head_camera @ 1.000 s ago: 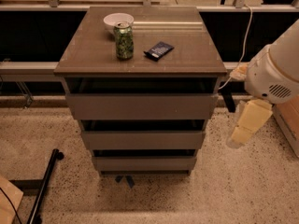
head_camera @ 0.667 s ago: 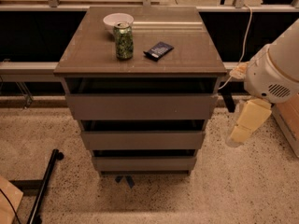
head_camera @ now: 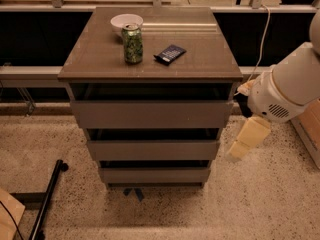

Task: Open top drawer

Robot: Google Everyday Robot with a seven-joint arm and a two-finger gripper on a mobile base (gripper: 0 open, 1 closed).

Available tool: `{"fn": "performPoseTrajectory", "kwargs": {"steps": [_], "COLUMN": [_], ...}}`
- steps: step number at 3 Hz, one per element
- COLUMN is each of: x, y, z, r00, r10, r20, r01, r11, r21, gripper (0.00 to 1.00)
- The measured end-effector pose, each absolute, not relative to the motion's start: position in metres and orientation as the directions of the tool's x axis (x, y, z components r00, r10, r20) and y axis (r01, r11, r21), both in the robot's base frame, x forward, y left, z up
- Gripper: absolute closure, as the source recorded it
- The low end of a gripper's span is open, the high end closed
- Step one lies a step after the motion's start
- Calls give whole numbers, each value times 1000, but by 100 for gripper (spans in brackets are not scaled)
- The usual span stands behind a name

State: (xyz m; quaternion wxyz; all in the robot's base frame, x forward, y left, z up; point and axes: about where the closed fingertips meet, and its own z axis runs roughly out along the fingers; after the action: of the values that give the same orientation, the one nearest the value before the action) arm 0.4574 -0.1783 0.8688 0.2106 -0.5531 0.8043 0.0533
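Observation:
The top drawer [head_camera: 150, 114] is the widest grey-taupe front, just under the brown cabinet top [head_camera: 205, 59], with a dark gap above it. Two smaller grey-taupe fronts [head_camera: 152, 149] sit below it. My gripper [head_camera: 245, 141] is cream-coloured and hangs from the white arm [head_camera: 290, 86] to the right of the cabinet. It is at about the height of the middle front, pointing down and to the left. It is clear of the cabinet's side and touches nothing.
On the cabinet top stand a white bowl [head_camera: 126, 21], a green can [head_camera: 133, 44] and a dark blue packet [head_camera: 170, 54]. A black pole [head_camera: 47, 204] lies on the speckled floor at lower left. A wooden box edge [head_camera: 309, 131] is at the right. A white cable [head_camera: 263, 39] hangs behind.

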Motion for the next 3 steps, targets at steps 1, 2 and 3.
{"fn": "performPoseTrajectory", "kwargs": {"steps": [1, 2, 3], "x": [483, 505, 508], "y": [-176, -185, -184], "z": [842, 815, 802], "r00": [-297, -336, -357], "r10": [-847, -795, -783], "r20": [-442, -505, -509], "r01": [-907, -896, -895], "r11": [395, 435, 443], "r21": [-147, -90, -55], "gripper": [0, 0, 0]}}
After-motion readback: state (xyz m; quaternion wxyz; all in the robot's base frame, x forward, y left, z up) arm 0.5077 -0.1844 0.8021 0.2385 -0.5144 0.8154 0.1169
